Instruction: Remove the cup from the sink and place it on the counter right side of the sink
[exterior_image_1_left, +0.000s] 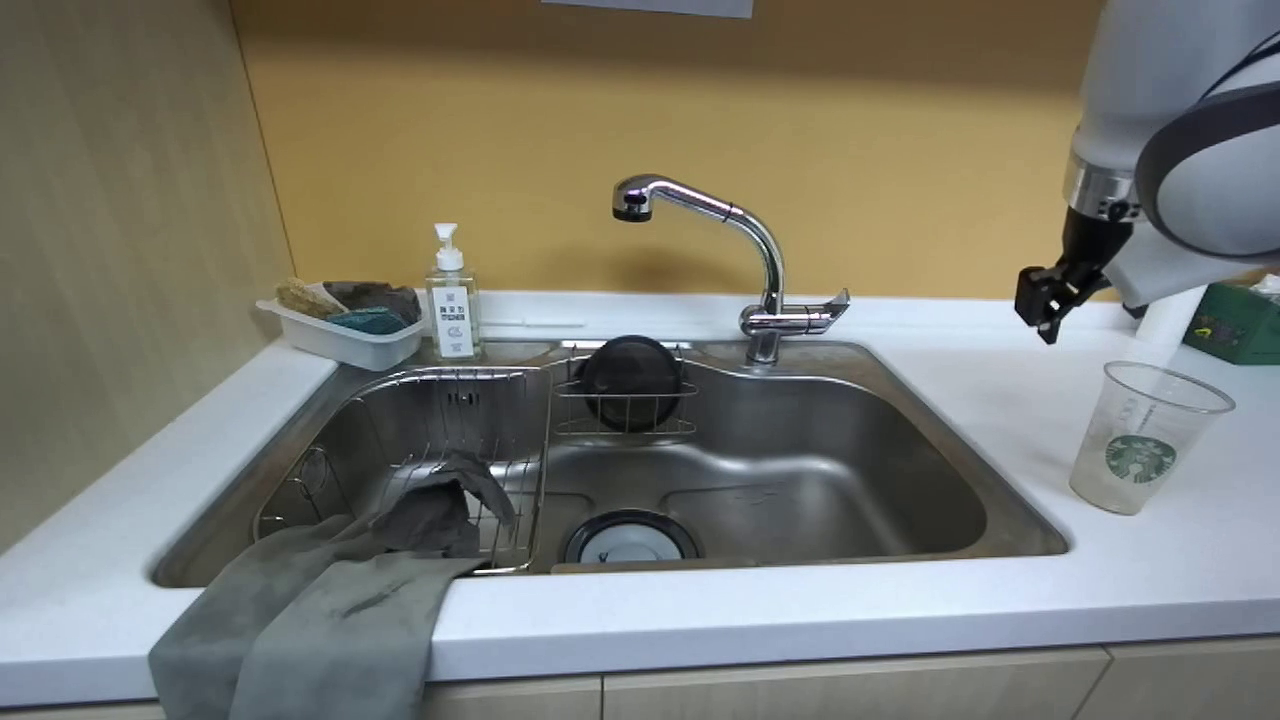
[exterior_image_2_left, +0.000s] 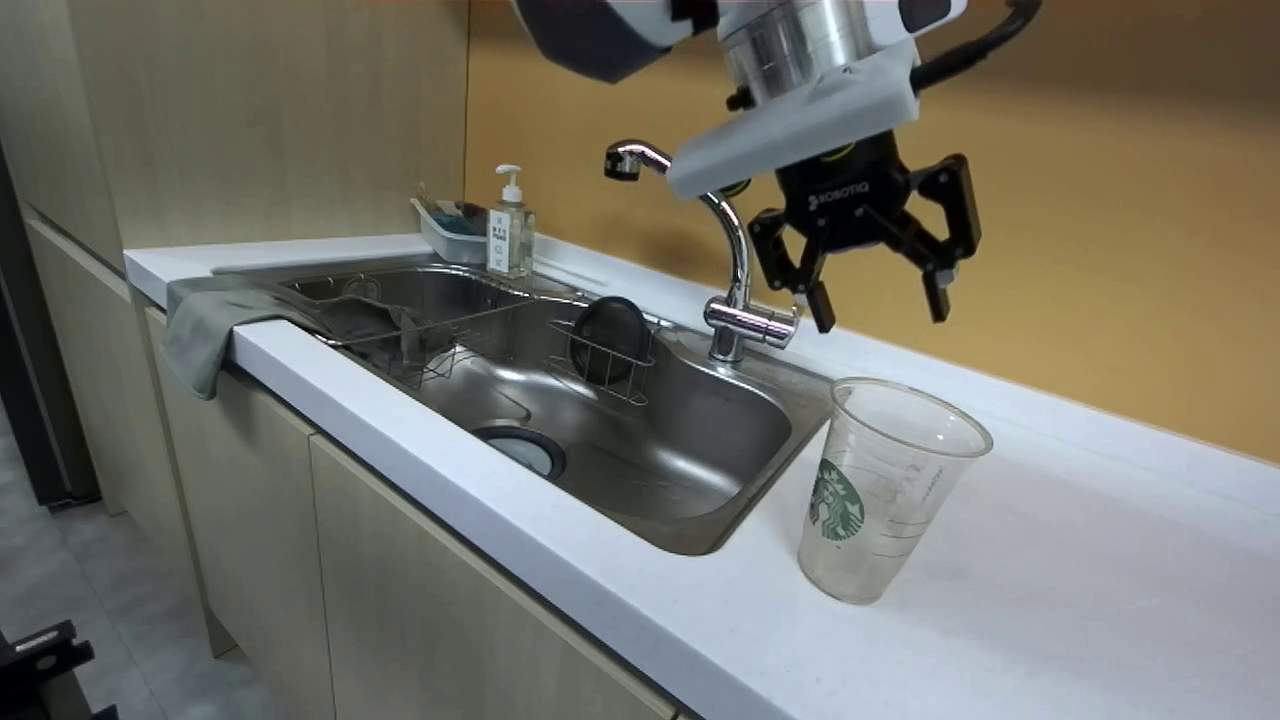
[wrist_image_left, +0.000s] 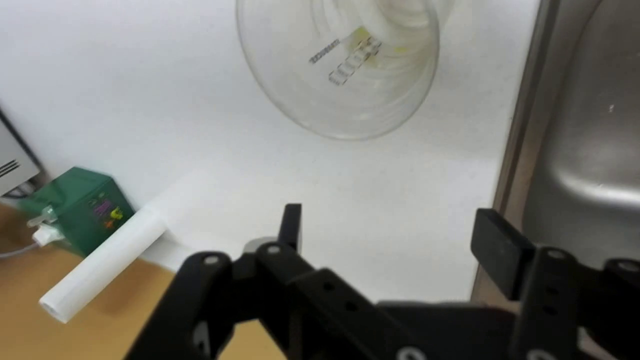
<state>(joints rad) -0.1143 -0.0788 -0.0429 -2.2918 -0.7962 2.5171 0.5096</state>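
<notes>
The cup (exterior_image_1_left: 1150, 440), a clear tapered tumbler with a round green logo, rests on the white counter (exterior_image_1_left: 1000, 400) to the right of the sink (exterior_image_1_left: 830, 430), rim up. It looks slanted in both exterior views; I cannot tell whether it truly tilts. It also shows in an exterior view (exterior_image_2_left: 880, 490) and at the top of the wrist view (wrist_image_left: 340, 75), partly cut off. My gripper (exterior_image_2_left: 880, 318) is open and empty, above and behind the cup, apart from it. In the wrist view its fingers (wrist_image_left: 387, 220) are spread over bare counter, the right one over the sink's edge.
A chrome faucet (exterior_image_1_left: 770, 270) rises behind the sink. A soap bottle (exterior_image_1_left: 453, 315) and a sponge tray (exterior_image_1_left: 350, 345) stand at the back left. A grey cloth (exterior_image_1_left: 340, 630) hangs over the front edge. A white roll (wrist_image_left: 105, 265) and green box (wrist_image_left: 82, 205) stand at the back right.
</notes>
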